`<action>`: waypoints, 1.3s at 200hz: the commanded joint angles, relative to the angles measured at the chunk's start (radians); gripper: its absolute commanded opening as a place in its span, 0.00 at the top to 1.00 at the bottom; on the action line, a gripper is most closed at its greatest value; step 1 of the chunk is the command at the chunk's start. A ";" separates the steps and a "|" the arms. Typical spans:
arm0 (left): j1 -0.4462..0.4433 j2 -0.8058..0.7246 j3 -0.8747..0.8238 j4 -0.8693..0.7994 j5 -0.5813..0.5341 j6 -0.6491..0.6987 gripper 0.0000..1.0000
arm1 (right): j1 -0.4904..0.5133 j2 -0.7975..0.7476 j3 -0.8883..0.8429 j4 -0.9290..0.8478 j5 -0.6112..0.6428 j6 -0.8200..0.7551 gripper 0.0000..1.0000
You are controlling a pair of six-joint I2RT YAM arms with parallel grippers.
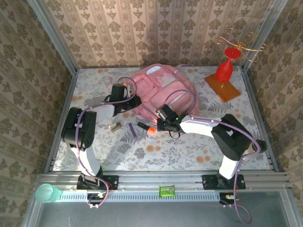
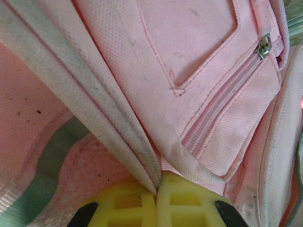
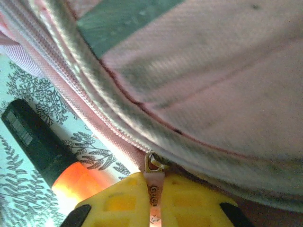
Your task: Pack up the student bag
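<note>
Student bag [image 1: 163,92] lies at the upper centre of the top view, on the floral table [image 1: 199,151]. Left gripper [image 2: 156,201]: fingers pressed together on a pale bound edge of the bag, apparently anchoring the fabric. Right gripper [image 3: 152,203]: fingers pinching the pink zip pull [image 3: 152,187], placed to run the zip against that anchor. Which compartment this zip serves is unclear at such close range. An orange-tipped black marker [image 3: 40,142] lies just beside the bag, not yet packed.
</note>
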 commanded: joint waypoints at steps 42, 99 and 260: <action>0.008 -0.004 0.033 0.010 -0.013 0.018 1.00 | -0.118 -0.220 -0.170 0.055 -0.153 -0.019 1.00; 0.016 -0.004 0.036 -0.014 -0.024 0.041 1.00 | -0.152 -0.242 -0.130 -0.163 0.025 -0.084 1.00; 0.034 -0.030 0.113 -0.136 -0.030 0.203 0.65 | -0.214 -0.367 -0.157 -0.125 -0.045 -0.311 1.00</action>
